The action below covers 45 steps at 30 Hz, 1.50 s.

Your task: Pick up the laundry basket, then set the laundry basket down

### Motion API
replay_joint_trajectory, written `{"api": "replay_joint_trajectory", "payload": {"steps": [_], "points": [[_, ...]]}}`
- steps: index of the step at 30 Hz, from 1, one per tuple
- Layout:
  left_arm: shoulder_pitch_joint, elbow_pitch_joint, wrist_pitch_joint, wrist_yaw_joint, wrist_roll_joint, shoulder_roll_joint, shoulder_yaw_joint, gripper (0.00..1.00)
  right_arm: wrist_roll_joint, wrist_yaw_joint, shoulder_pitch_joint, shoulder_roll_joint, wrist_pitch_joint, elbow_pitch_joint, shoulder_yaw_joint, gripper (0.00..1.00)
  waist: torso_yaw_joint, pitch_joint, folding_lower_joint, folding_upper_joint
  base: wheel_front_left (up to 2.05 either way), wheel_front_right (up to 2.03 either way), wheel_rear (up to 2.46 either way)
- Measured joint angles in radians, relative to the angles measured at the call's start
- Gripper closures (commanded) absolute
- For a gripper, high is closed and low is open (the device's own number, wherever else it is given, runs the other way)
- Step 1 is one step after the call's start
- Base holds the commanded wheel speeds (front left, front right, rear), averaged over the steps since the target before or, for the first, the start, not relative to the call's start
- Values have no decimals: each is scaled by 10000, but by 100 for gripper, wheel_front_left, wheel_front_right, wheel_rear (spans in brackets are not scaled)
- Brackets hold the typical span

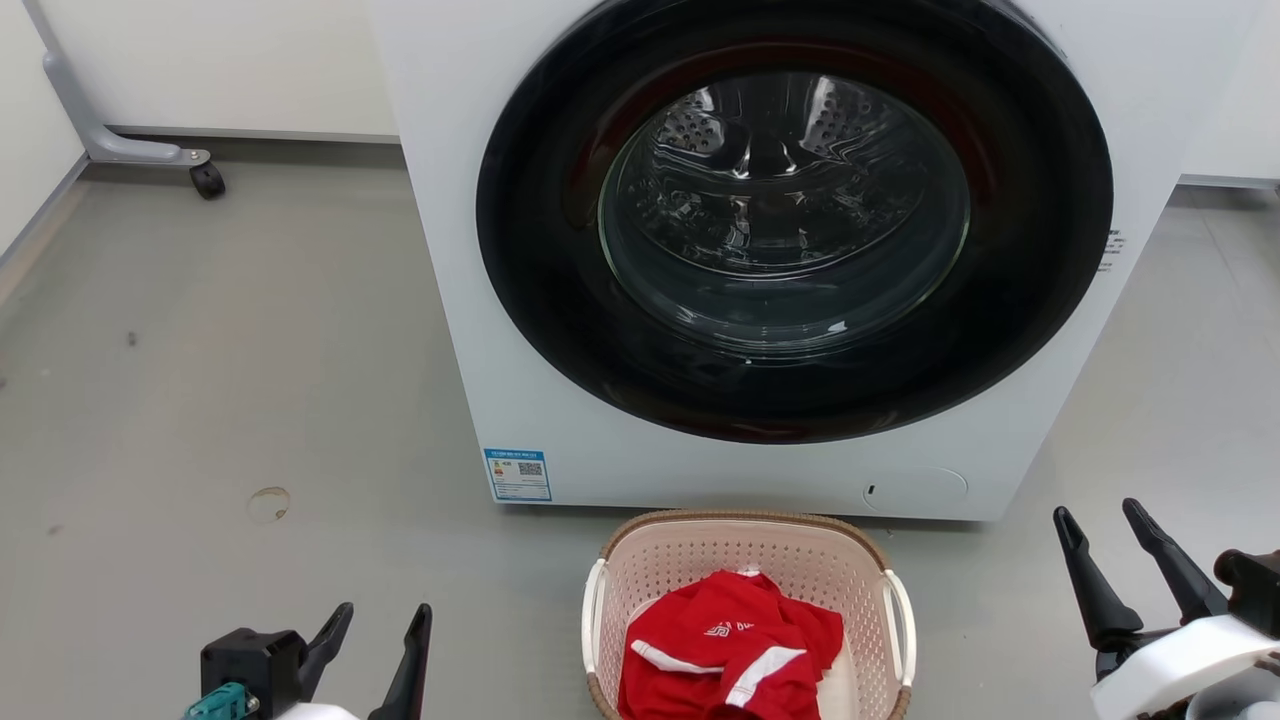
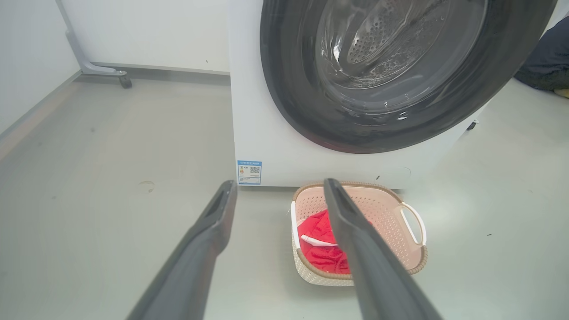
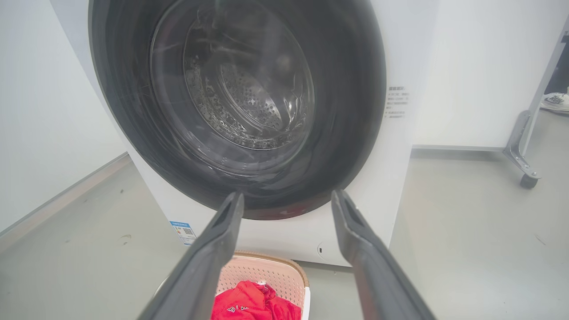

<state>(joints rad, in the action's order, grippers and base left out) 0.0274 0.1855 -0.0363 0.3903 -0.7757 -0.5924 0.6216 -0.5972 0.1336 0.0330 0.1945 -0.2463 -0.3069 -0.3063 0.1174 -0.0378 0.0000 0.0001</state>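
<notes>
One white washing machine (image 1: 780, 250) dominates, its round dark door shut over a shiny steel drum, standing on a grey floor (image 1: 250, 380). One laundry basket (image 1: 740, 555) sits on that floor just in front of the washer's base, centred between the arms, with two white handles, one on each side. One red shirt (image 1: 730, 650) with white trim lies crumpled inside. There are two grippers: the left gripper (image 1: 385, 610) at lower left and the right gripper (image 1: 1097, 510) at lower right, each with its two dark fingers spread apart and empty, both well clear of the basket. One blue sticker (image 1: 517, 474) marks the washer's lower left corner. The head view has a grey wheeled stand leg (image 1: 130, 150) by the back wall; the right wrist view adds a second such leg (image 3: 520, 155) and a white shoe (image 3: 553, 101) past it. In the left wrist view one finger crosses the basket, hiding part of the shirt; in the right wrist view a finger covers the basket's left side.
</notes>
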Motion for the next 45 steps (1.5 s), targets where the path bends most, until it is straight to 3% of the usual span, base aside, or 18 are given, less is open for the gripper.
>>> {"api": "replay_joint_trajectory", "payload": {"steps": [45], "points": [[-109,-167,105,-38,-88,44,25,0,362,0,-26,-17,646,640,401,0,-29,-12,0,0,0,0,0]]}}
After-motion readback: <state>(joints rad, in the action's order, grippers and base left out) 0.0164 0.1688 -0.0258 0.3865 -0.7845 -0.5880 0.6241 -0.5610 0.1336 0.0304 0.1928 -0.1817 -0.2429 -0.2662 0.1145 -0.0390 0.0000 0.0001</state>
